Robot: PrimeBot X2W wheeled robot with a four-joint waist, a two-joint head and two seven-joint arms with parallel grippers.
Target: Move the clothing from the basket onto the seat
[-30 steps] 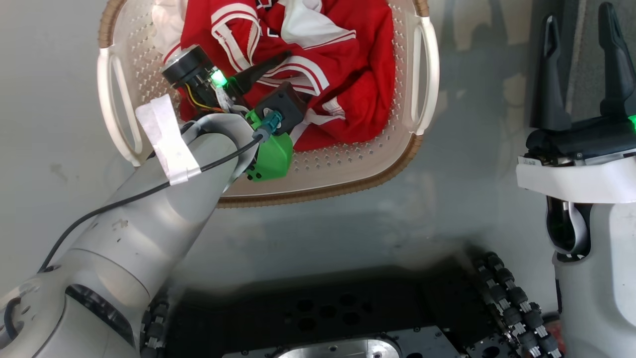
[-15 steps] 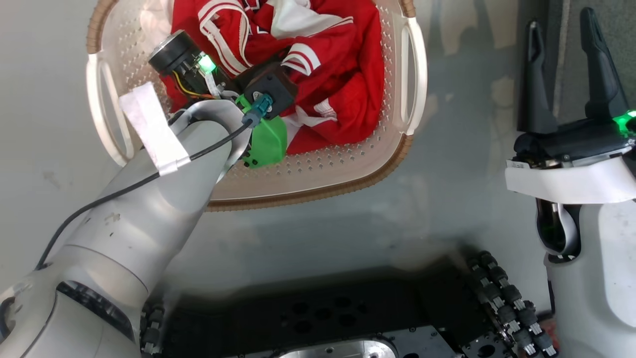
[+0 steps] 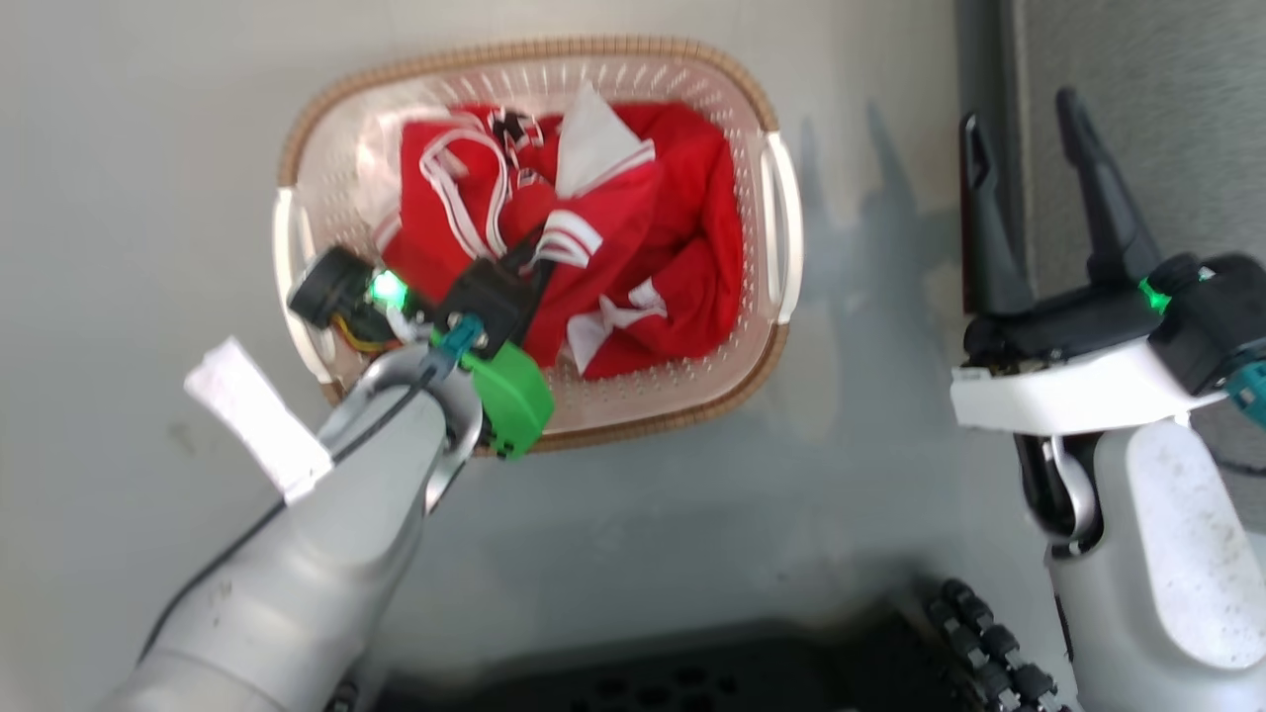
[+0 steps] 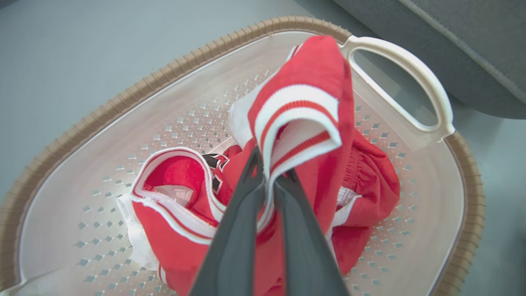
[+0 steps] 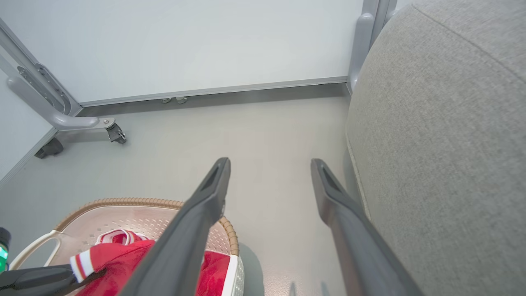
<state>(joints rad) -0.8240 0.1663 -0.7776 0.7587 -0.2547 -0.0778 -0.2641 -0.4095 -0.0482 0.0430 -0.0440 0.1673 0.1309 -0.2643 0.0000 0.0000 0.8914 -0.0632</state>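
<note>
Left gripper (image 4: pixel 269 174) is clamped tight on a red-and-white striped cuff of the soft red sports clothing (image 4: pixel 365 185) with white trim. The left wrist view puts it right up close, the two dark fingers pinching the band so it stands above the heap. The head view gives only a glimpse of that past the arm's green housing (image 3: pixel 509 396). The rest of the clothing lies bunched in the small oval cream-white perforated plastic basket (image 4: pixel 123 98) with its brown woven-look rim, and the basket sits on the pale grey floor (image 3: pixel 692 514). From the head the basket's whole oval is in sight with both white side handles, while the left wrist view catches one handle (image 4: pixel 411 74). Over on the right, the right gripper (image 5: pixel 270 162) hangs with jaws spread wide above the floor, between the basket and the large grey fabric-upholstered seat (image 5: pixel 444 144). The right wrist view adds a white wall panel (image 5: pixel 205 41) and a grey metal frame on a caster (image 5: pixel 117 133). Black-and-white lettering (image 4: pixel 213 160) peeks from a fold, too crumpled to read.
</note>
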